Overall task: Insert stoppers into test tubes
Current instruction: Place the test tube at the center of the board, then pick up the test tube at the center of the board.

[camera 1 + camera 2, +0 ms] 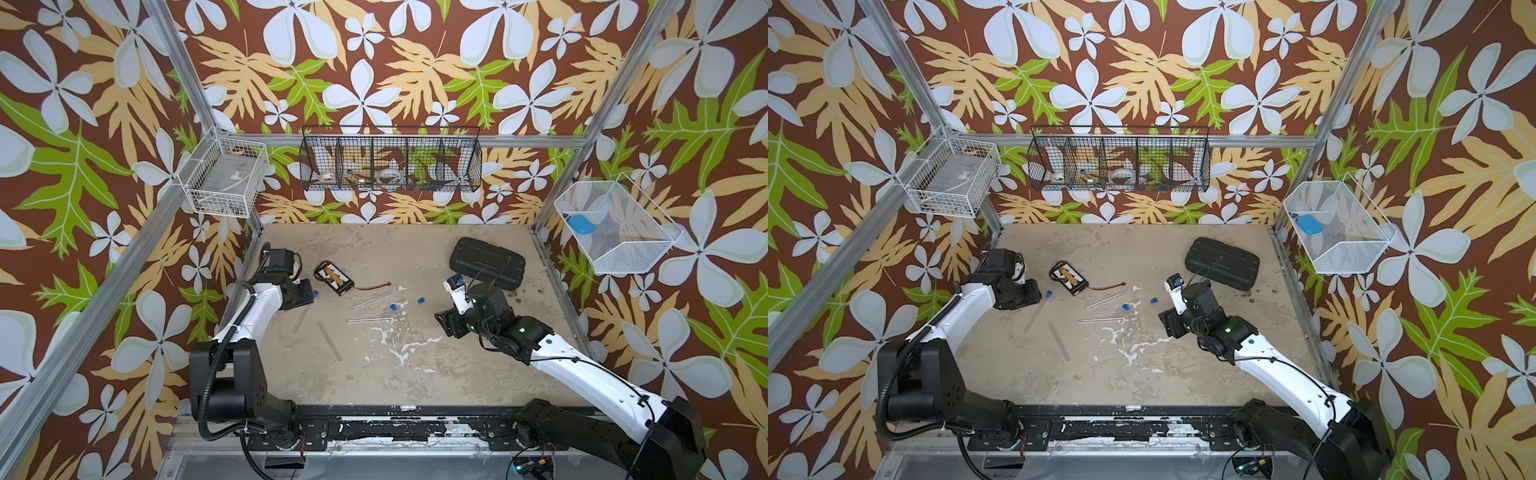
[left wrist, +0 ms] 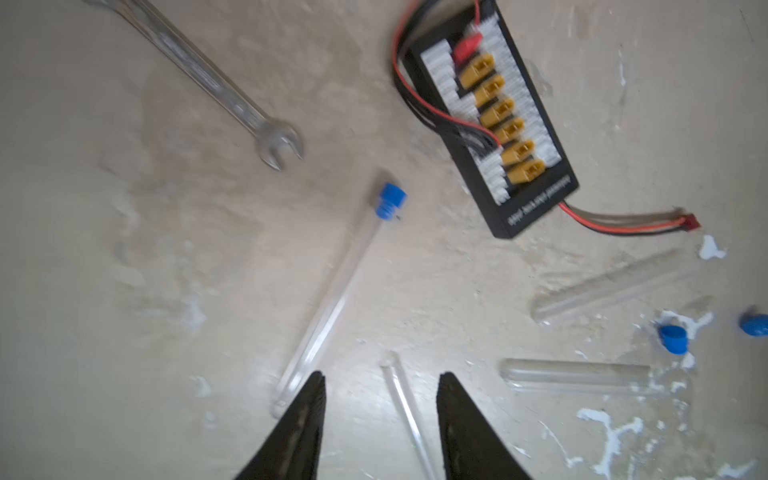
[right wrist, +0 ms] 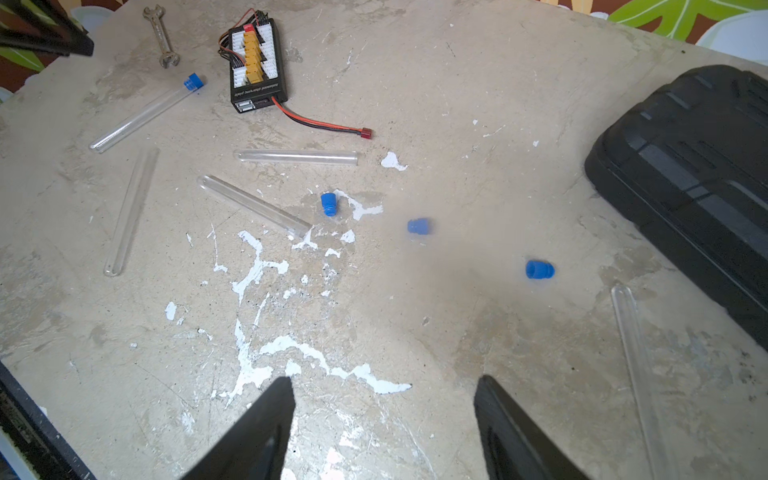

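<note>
Meanwhile, left claw [image 2: 382, 375] is hanging spread and empty near the one plugged tube [image 2: 332, 299] on the table [image 3: 457, 104]; right claw [image 3: 385, 379], likewise spread, is facing three loose stoppers [image 3: 329, 203], seemingly readying a pick.

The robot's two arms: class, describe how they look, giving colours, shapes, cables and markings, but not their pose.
Both the left arm and right arm have white shells between bulky black joints. A ribbed black hose follows the left; a thin black cable and small green lights mark the right. The left claw and right claw each have two black, pointed fingers.
</note>
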Motion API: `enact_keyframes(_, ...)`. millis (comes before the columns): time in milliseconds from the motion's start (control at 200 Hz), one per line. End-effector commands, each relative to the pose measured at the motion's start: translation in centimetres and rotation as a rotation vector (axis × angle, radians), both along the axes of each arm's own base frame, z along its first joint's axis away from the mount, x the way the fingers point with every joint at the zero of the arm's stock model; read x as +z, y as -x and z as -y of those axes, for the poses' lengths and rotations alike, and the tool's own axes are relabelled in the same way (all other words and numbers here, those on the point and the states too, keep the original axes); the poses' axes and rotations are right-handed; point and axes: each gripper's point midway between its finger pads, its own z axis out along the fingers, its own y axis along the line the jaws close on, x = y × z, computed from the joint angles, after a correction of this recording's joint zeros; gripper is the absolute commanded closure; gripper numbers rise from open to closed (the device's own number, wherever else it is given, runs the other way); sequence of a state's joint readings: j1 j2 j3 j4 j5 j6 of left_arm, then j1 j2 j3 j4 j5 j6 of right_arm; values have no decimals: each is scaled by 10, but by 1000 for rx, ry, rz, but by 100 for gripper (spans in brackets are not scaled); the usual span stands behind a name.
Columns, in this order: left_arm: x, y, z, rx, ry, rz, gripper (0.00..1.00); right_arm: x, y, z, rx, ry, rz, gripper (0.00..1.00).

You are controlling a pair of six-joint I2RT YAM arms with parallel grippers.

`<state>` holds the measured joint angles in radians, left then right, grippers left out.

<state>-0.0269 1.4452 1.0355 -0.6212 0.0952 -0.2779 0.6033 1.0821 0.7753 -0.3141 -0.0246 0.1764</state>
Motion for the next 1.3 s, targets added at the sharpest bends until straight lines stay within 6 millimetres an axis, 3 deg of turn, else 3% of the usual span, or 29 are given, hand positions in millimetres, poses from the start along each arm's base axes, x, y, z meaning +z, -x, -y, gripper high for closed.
enact_keyframes(0, 0, 16, 19, 127, 27, -8, 48, 3, -3, 4, -38, -13, 27, 29)
enact_keyframes(240, -14, 44, 8, 253, -49, -28, 52, 2, 3, 15, -73, -8, 36, 29)
enact_keyframes(370, -34, 52, 14, 283, -54, -98, 52, 3, 6, 18, -69, -3, 39, 29)
enact_keyframes(621, -65, 56, 29, 320, -62, -192, 54, 4, 9, 24, -77, 22, 42, 29)
enact_keyframes(881, -90, 68, 25, 339, -125, -282, 64, 3, 12, 30, -92, 35, 38, 29)
enact_keyframes(1291, -104, 71, 34, 279, -124, -302, 76, 4, 12, 31, -109, 31, 36, 30)
